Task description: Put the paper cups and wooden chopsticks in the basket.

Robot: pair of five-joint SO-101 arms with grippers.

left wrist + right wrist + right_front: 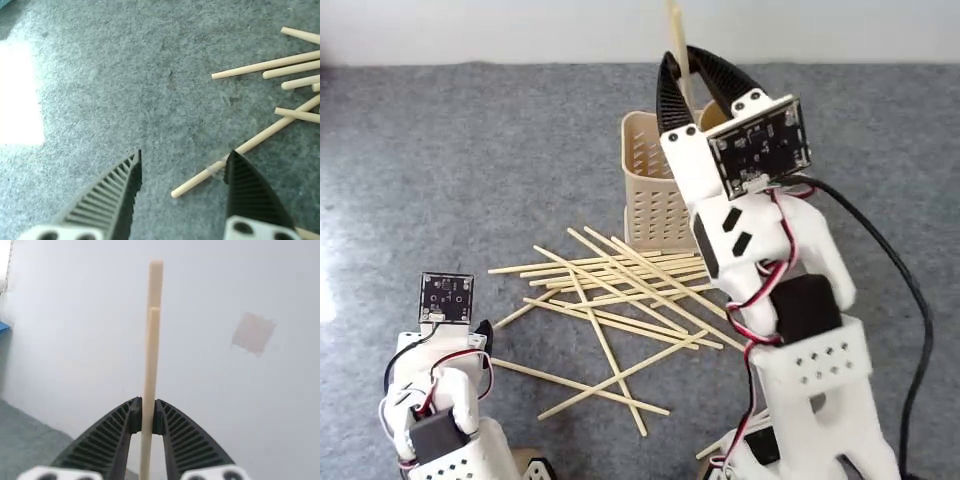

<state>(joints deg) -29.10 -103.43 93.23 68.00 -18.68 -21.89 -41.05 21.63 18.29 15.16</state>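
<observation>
**Status: in progress, early stage.**

1. The right gripper [680,58] is raised above the basket [655,200], toward the far side of the scene. Its jaws are pressed onto the held chopsticks [151,340], which stand upright with the long end pointing up. The right wrist view suggests 2 sticks, one behind the other, though the count is not certain. These sticks are above the basket rim and not yet released.

2. The basket stands upright on the grey carpet [470,180], at the far edge of the pile. Its interior is largely hidden by the right gripper, so its contents cannot be determined.

3. The loose chopsticks [610,295] lie crossed on the carpet just near of the basket. More than 10 are visible, none of them touching a gripper. This is the bulk of the work left.

4. The left gripper [185,155] sits low at the near left, at the left edge of the pile. Its jaws are spread and hold nothing. The end of 1 stray stick [220,167] lies on the carpet between the jaw tips, closer to 1 of them.

**Judgement:** the current step is the drop of the held sticks into the basket. After that, each loose stick needs its own pick-up and transfer.
</observation>
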